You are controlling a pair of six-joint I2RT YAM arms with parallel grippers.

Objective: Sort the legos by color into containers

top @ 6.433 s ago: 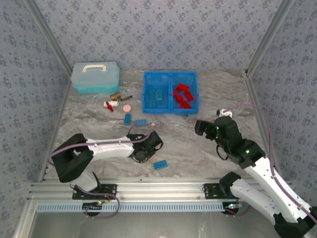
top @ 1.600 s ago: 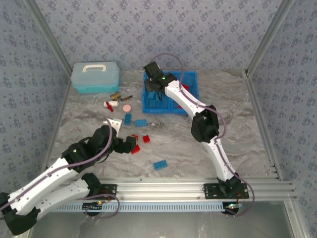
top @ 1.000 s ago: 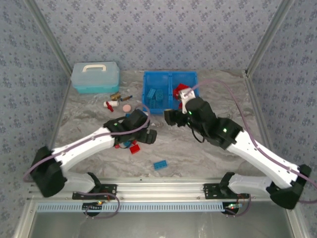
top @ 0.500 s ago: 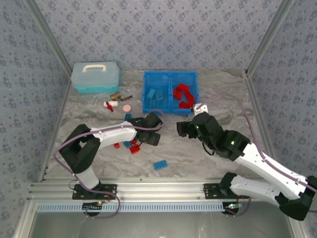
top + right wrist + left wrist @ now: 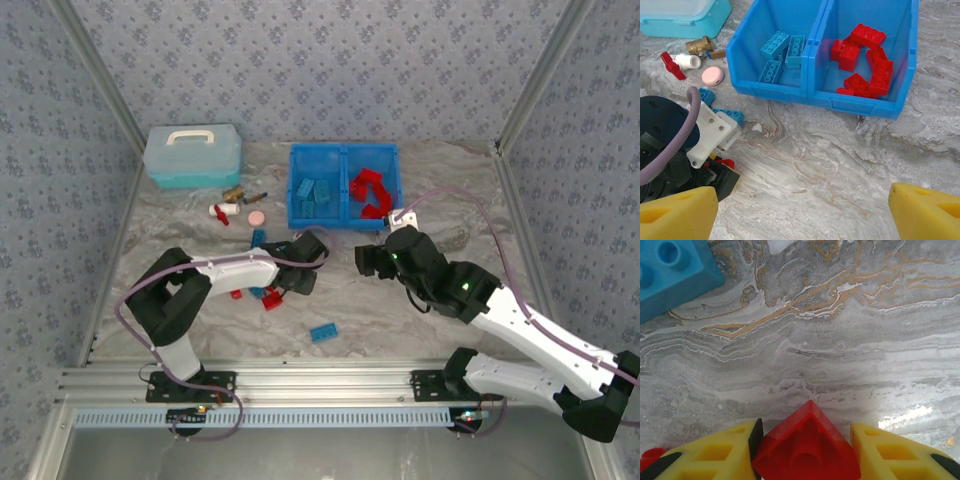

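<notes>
left pincer [image 5: 805, 436] squeezing a red lego [image 5: 808, 452], bottom middle | right pincer [image 5: 801, 207] gaping wide, tips at bottom corners, desk [image 5: 815, 165] between

I find bare worktop [image 5: 450, 165] at 3 o'clock of the bin [image 5: 343, 222]. At 9 o'clock small clutter [image 5: 257, 216] crowds it; at 7 o'clock the left arm [image 5: 230, 270] and loose bricks [image 5: 272, 302] block passage.

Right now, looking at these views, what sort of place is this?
Probably a robot test cell, not a home: a left arm and a right arm mounted on an aluminium rail, and a marble-patterned tabletop closed in by patterned wall panels.
</notes>
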